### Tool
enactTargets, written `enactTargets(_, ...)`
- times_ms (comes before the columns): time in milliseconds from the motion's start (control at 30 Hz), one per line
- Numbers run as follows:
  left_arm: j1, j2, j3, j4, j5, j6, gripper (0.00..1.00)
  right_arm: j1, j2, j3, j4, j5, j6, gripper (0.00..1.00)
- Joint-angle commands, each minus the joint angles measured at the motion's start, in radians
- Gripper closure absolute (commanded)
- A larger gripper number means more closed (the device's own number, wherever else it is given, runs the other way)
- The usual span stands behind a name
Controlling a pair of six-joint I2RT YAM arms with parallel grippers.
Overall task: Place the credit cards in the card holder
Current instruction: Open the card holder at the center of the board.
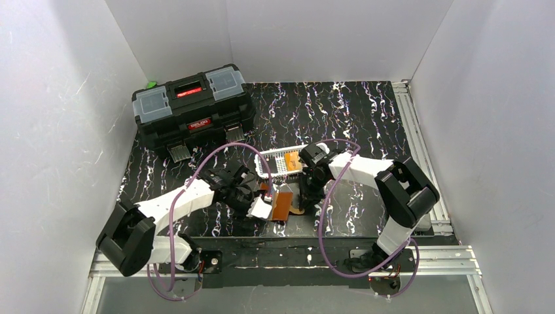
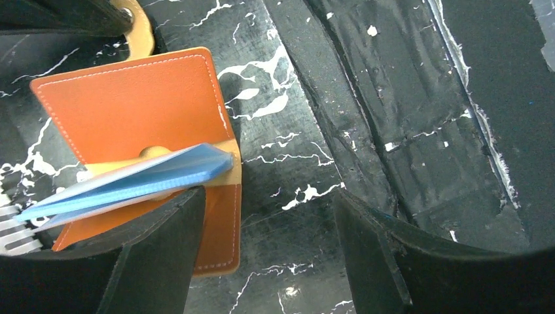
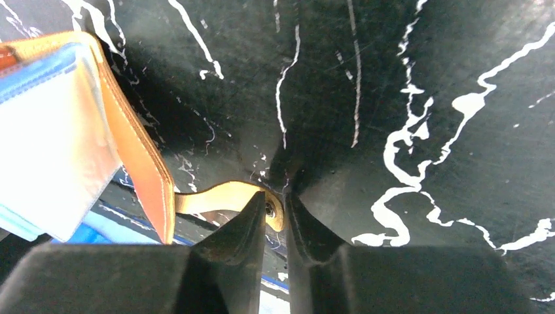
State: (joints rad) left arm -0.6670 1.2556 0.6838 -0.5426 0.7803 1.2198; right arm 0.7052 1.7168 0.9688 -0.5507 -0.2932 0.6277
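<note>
The right jaws pinch the snap tab (image 3: 222, 195) of the card holder (image 3: 141, 167) — left jaws gape open.

A large black toolbox (image 1: 192, 108) with a red latch and two clear-lidded trays sits well beyond the left gripper (image 1: 262, 208), toward the far left corner. A small green object (image 1: 151, 84) peeks out behind it. A white slotted basket (image 1: 275, 160) lies just beyond both grippers. Beneath them spreads a black tabletop (image 1: 366, 111) veined with white. Metal rails (image 1: 417, 131) run well to the right of the right gripper (image 1: 303, 206).

Left pincer (image 2: 268, 199) spread; right pincer (image 3: 283, 204) narrowed
</note>
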Motion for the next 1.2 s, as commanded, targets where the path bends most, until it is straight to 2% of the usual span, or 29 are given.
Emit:
enactTargets(0, -0.03, 0.032, 0.028, 0.017, -0.014, 0.011, 0.3, 0.023, -0.072, 0.017, 0.016, 0.082, -0.004, 0.71)
enactTargets(67, -0.054, 0.058, 0.042, 0.03, -0.024, 0.014, 0.31, 0.023, -0.094, 0.013, 0.022, 0.082, -0.013, 0.64)
enactTargets(233, -0.168, 0.108, 0.048, 0.018, -0.145, 0.089, 0.36, 0.023, -0.198, -0.02, 0.11, 0.063, 0.001, 0.61)
enactTargets(367, -0.191, 0.101, 0.021, 0.034, -0.172, 0.023, 0.36, 0.023, -0.238, -0.023, 0.16, 0.02, 0.031, 0.61)
enactTargets(433, -0.191, 0.076, -0.003, 0.046, -0.171, -0.018, 0.36, 0.03, -0.209, -0.003, 0.172, 0.006, 0.036, 0.61)
enactTargets(800, -0.19, 0.028, -0.032, 0.052, -0.165, -0.07, 0.36, 0.073, -0.107, 0.065, 0.168, 0.016, 0.031, 0.69)
enactTargets(1067, -0.189, -0.013, -0.069, 0.06, -0.177, -0.103, 0.36, 0.08, -0.055, 0.052, 0.146, 0.053, 0.015, 0.81)
enactTargets(1167, -0.189, -0.038, -0.086, 0.055, -0.181, -0.121, 0.37, 0.083, -0.033, 0.051, 0.145, 0.059, 0.012, 0.82)
